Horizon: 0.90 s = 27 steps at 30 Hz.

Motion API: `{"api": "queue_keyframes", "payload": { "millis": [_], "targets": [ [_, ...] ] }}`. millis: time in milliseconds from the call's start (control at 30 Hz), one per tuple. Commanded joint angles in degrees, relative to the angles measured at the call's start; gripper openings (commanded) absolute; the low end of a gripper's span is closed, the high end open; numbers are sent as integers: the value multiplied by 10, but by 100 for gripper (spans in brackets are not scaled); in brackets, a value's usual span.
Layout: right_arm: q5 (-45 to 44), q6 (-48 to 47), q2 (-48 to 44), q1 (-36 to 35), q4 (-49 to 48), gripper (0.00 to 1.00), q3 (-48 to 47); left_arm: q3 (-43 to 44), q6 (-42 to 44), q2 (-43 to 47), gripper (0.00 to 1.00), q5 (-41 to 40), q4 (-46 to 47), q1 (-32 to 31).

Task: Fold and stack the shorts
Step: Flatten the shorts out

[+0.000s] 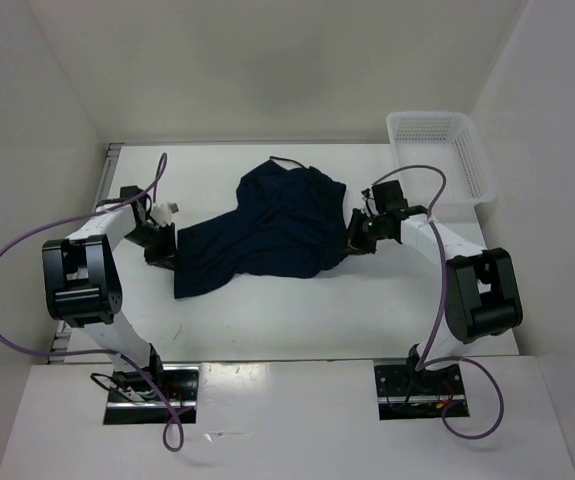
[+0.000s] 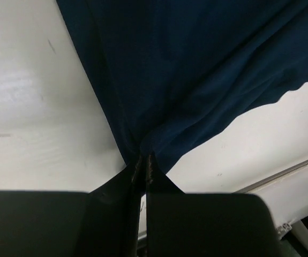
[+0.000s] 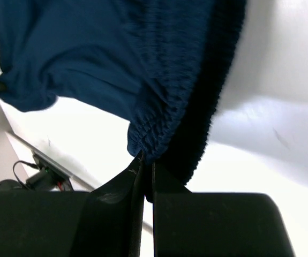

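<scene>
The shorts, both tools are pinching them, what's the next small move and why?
Probably lift slightly and draw the two tools apart. The left tool is shut on one end of the shorts, the right tool on their gathered waistband, and the cloth lies bunched and wrinkled between them.

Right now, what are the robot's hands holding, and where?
Both hold the shorts: left hand pinches a leg edge, right hand pinches the waistband.

Much of the shorts point(image 2: 196, 69) beyond the wrist views' top edges; left claw point(image 1: 167, 247) fingertips indistinct overhead, dark on dark
</scene>
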State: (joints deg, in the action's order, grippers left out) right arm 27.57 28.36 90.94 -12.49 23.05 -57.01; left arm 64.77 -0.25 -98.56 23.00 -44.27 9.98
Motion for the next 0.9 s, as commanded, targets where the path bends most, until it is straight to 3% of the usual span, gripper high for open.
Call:
{"api": "queue_keyframes", "payload": {
  "millis": [0, 133, 300, 400, 467, 533, 633, 800, 867],
  "targets": [
    [-17, -1, -47, 0, 76, 8, 7, 4, 3, 28, 5, -17, -20, 3],
    [-42, -14, -68, 5, 128, 9, -2, 22, 3, 40, 3, -44, -54, 20],
    [-23, -35, -95, 84, 173, 6, -16, 112, 3, 28, 3, -44, -127, 74],
    [-31, -41, -106, 77, 190, 6, 11, 111, 3, 22, 6, -67, -140, 87],
    [-9, -41, -101, 77, 204, 18, 28, 83, 3, 29, 10, -73, -145, 87],
    [-9, -59, -85, 82, 225, 36, 28, 35, 3, 36, 25, -67, -152, 74],
    [-41, -78, -79, 87, 256, 48, -1, -5, 3, 31, 36, -47, -152, 63],
    [-82, -92, -73, 87, 279, 53, -53, -4, 3, 14, 44, -57, -144, 68],
    [-77, -81, -67, 63, 241, 53, -61, 28, 3, 14, 46, -62, -109, 73]
  ]
}}
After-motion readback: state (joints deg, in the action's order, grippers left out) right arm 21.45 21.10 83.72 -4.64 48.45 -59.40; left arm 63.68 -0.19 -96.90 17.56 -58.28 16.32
